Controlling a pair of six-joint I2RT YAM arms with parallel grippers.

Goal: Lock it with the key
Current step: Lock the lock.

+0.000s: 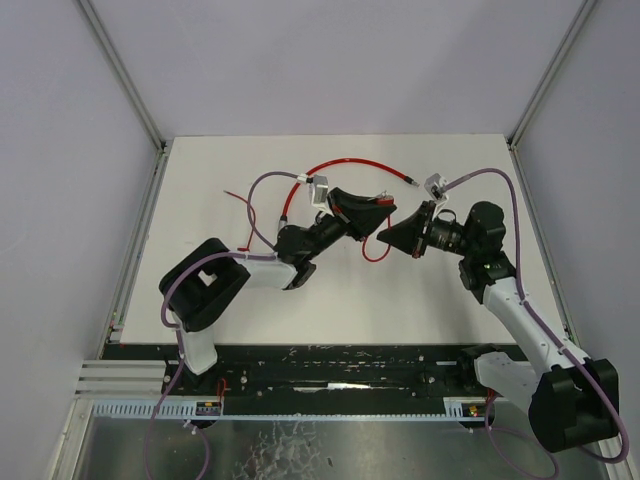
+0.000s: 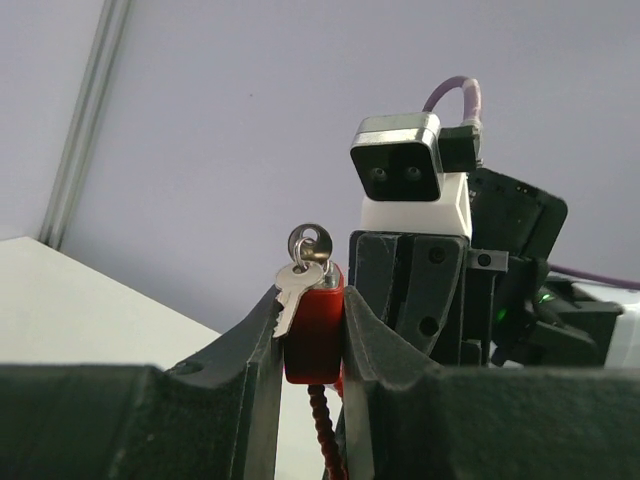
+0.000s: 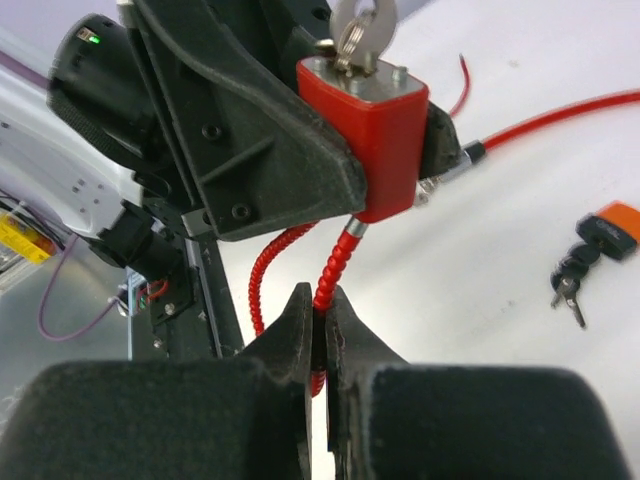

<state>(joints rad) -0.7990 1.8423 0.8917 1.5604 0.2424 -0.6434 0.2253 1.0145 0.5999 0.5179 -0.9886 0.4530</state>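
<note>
The red padlock [image 2: 313, 340] was a glossy, rounded block, held up off the white table [image 1: 420, 310] and clamped by its sides in the left gripper [image 2: 312, 305]. A silver key [image 3: 358, 35] stood out of its top face, and a second key [image 2: 292, 295] dangled from the ring against its front. Below the padlock a red ribbed cable [image 3: 338, 262] ran down into the right gripper [image 3: 318, 312], which was pinched tight on it. Beside the padlock, down on the table, lay a key bunch [image 3: 590, 250] with an orange tag.

White table [image 1: 400, 305], lilac walls [image 1: 340, 60]
</note>
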